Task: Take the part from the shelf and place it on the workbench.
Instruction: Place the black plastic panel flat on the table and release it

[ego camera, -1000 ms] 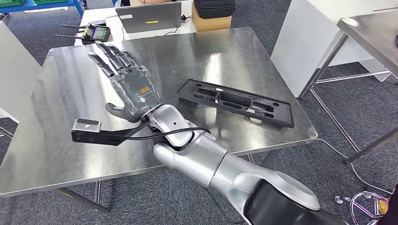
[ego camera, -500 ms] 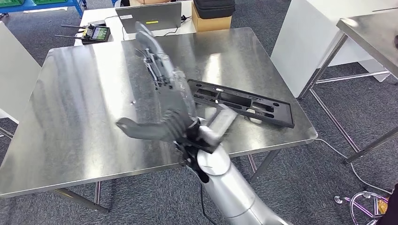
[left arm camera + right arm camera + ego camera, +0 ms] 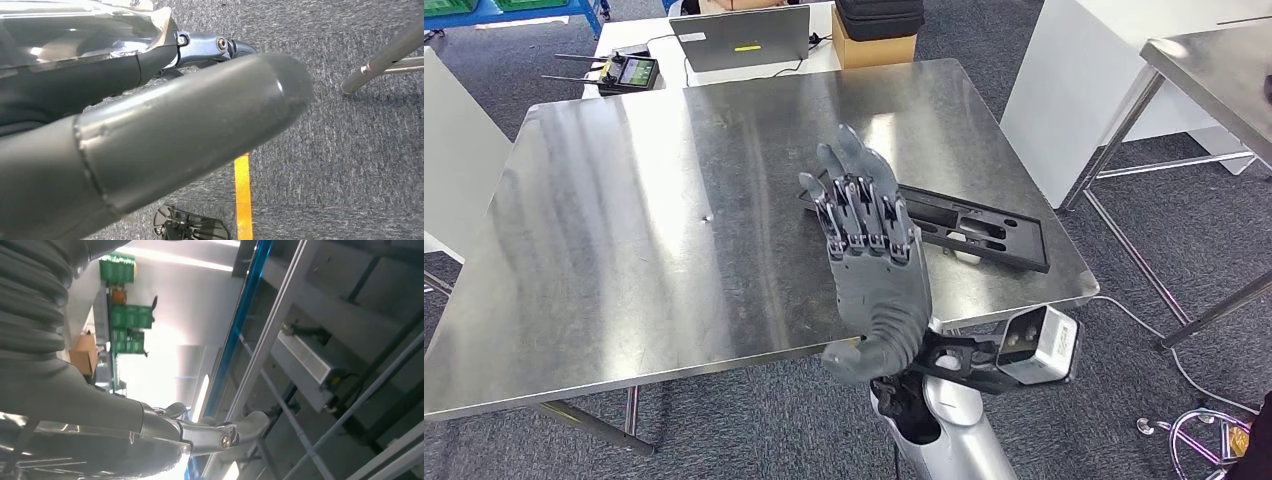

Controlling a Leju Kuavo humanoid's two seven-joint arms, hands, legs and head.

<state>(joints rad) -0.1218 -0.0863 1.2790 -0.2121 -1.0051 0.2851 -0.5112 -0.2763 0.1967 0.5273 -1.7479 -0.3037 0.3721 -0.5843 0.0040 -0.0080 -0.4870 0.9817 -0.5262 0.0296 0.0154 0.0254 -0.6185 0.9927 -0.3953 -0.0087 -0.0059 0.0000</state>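
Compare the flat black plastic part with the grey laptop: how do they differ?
The flat black plastic part lies flat on the steel workbench; the grey laptop stands open on a white table behind. The part has cutouts; the laptop's lid is solid, with a yellow strip. Both are rectangular.

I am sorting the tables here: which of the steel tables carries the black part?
The large steel workbench in the middle of the head view: the flat black part lies near its right edge, behind the raised right hand. The other steel table, far right, shows no part.
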